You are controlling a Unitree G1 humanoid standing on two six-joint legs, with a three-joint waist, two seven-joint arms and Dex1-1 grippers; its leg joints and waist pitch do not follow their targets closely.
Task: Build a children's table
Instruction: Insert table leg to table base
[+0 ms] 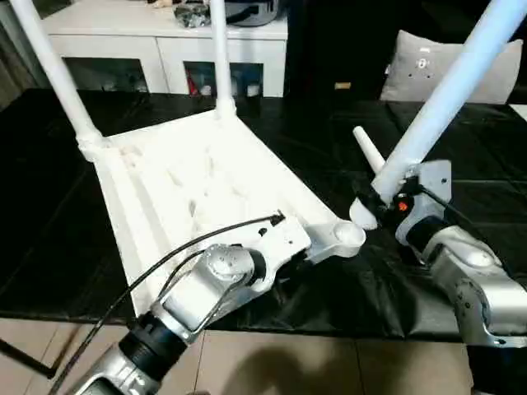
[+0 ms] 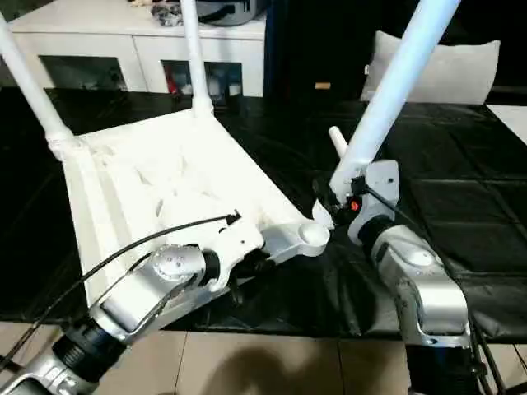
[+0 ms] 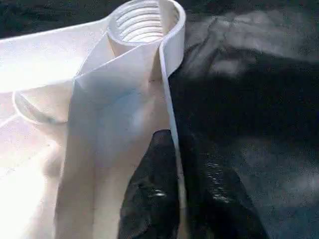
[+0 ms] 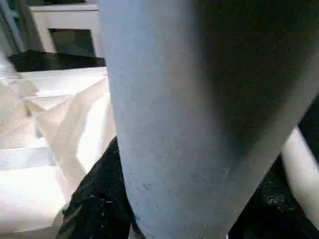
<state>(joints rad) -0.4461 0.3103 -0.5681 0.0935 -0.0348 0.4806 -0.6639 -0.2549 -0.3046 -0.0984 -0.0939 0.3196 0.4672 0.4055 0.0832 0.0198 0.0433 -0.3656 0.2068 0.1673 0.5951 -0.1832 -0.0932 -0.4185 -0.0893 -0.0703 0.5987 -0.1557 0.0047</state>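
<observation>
- Tabletop [image 1: 189, 193] lies upside down on a black sheet [image 1: 461, 140], ribbed underside up, tilted a bit with the far edge higher in the head views.
- Far left corner: one leg [image 1: 53, 70] stands screwed in its socket, leaning toward the left.
- Far right corner of the tabletop: a second leg [image 1: 220, 58] stands upright in its socket.
- Left gripper [image 3: 174, 199] sits at the near right edge of the tabletop; its two black fingers [image 3: 154, 194] are clenched on the thin rim wall, one finger on either side of it.
- Just past that grip, the near right corner socket [image 1: 346, 234] is open, with threads visible inside in the left wrist view.
- A fourth leg [image 1: 368, 148] lies on the black sheet just behind the open socket, thin end pointing away.
- Right gripper [image 1: 380, 202] is grasping the third leg [image 1: 449, 99] near its thick lower end; the leg slants up and to the right out of the picture.
- The lower end of that held leg hangs right beside the open socket, slightly right of it; contact with the socket cannot be told.
- White cabinet [image 1: 156, 41] with glass doors stands behind the sheet on the left.
- Grey pillow [image 1: 449, 66] lies behind on the right, partly hidden by the held leg.
</observation>
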